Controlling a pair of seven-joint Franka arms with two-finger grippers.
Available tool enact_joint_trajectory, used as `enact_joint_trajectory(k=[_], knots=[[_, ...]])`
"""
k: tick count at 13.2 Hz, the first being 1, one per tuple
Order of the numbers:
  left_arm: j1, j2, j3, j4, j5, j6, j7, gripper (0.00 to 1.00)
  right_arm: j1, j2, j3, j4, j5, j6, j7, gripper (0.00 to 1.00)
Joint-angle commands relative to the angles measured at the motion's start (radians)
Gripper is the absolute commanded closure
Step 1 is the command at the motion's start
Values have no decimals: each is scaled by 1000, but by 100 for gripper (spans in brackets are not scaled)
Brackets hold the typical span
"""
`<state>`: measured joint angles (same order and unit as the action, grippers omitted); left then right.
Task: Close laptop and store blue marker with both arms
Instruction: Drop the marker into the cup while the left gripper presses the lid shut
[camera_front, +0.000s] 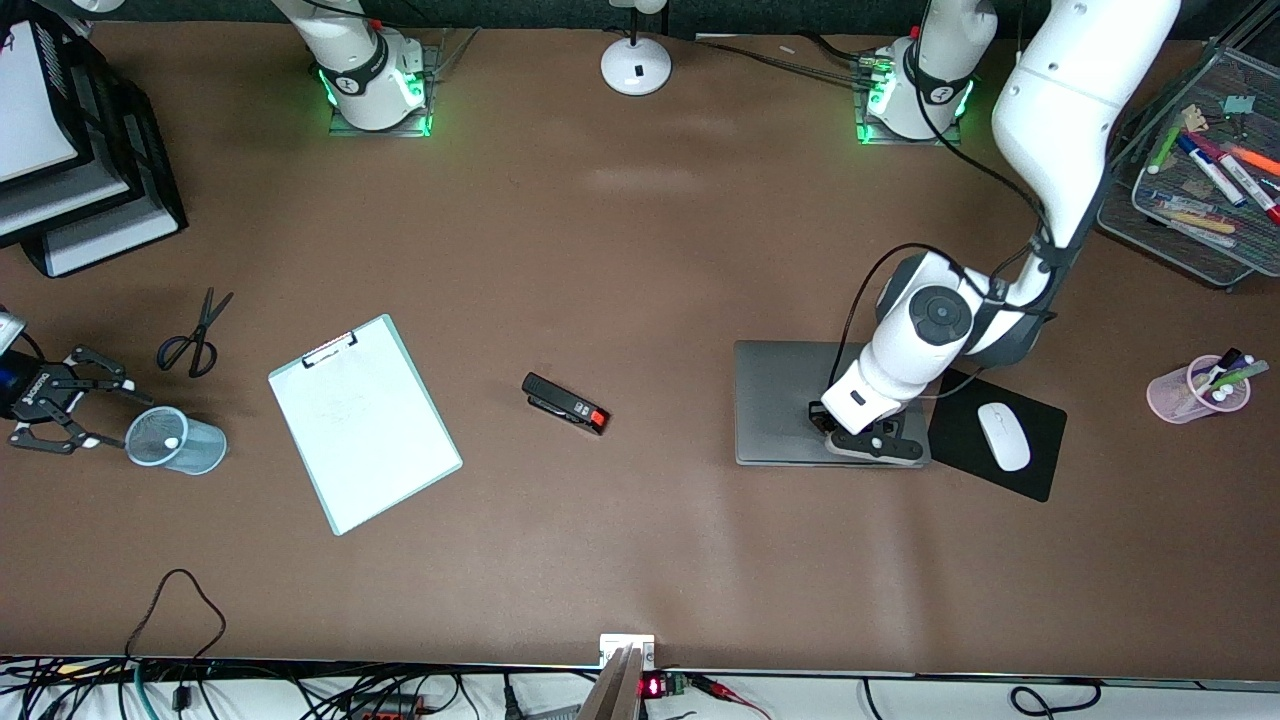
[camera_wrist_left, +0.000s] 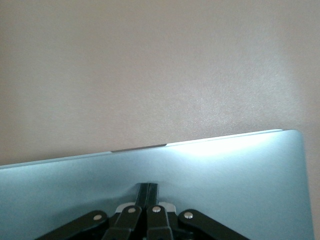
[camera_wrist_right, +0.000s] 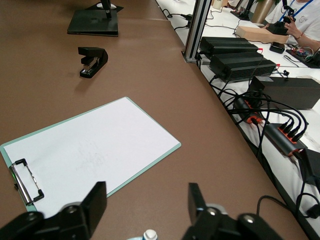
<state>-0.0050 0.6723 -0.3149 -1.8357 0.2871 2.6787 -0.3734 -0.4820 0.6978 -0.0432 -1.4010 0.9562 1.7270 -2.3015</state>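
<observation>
Seen from above: slim silver-grey laptop (camera_front: 790, 400) lying shut and flat on the brown table (camera_front: 640, 250), toward the left arm's end, beside a black mouse pad (camera_front: 1040, 470) carrying a white mouse (camera_front: 1003, 436). Pressed down on the lid near its front-camera edge, the left gripper (camera_front: 875, 440), black fingers (camera_wrist_left: 148, 192) closed together and gripping nothing.

At the right arm's end of the table, the right gripper (camera_front: 95, 405), fingers (camera_wrist_right: 95, 202) spread wide and empty, just beside a clear light-blue cup (camera_front: 178, 441) standing upright, mouth facing up. Inside that cup, a slim light-blue marker with a white end (camera_front: 172, 441), long axis apparently running along the cup and pointing upward. Nearer arm by a wide margin: the right.

Shown only by the right wrist view: the marker's white tip (camera_wrist_right: 149, 234) sitting between the parted fingers, with a mint-edged white clipboard (camera_wrist_right: 90, 150) and a black stapler (camera_wrist_right: 91, 61) ahead. Shown only by the left wrist view: closed fingers resting squarely on the lid, its edge flush with no gap. Judged from this: both halves of the task essentially done.
</observation>
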Motion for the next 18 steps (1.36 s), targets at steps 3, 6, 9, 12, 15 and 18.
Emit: enact_joint_trajectory(k=[3,6,9,12,15,18], knots=[[-6,96,4,82,30,41,-4,100,40,-41,3,80,-128,2,219,0],[0,92,4,87,30,40,-1,100,95,-89,3,108,-256,2,437,0],[37,46,-3,87,30,-3,-1,95,147,-103,5,167,-391,-10,644,0],[63,-23,-18,110,17,-134,1,0,167,-103,5,180,-450,-36,804,0],[74,-103,-30,133,15,-263,2,0,213,-136,9,180,-539,-60,1028,0],[76,-134,-55,234,15,-498,7,0,272,-176,13,180,-628,-61,1171,0]])
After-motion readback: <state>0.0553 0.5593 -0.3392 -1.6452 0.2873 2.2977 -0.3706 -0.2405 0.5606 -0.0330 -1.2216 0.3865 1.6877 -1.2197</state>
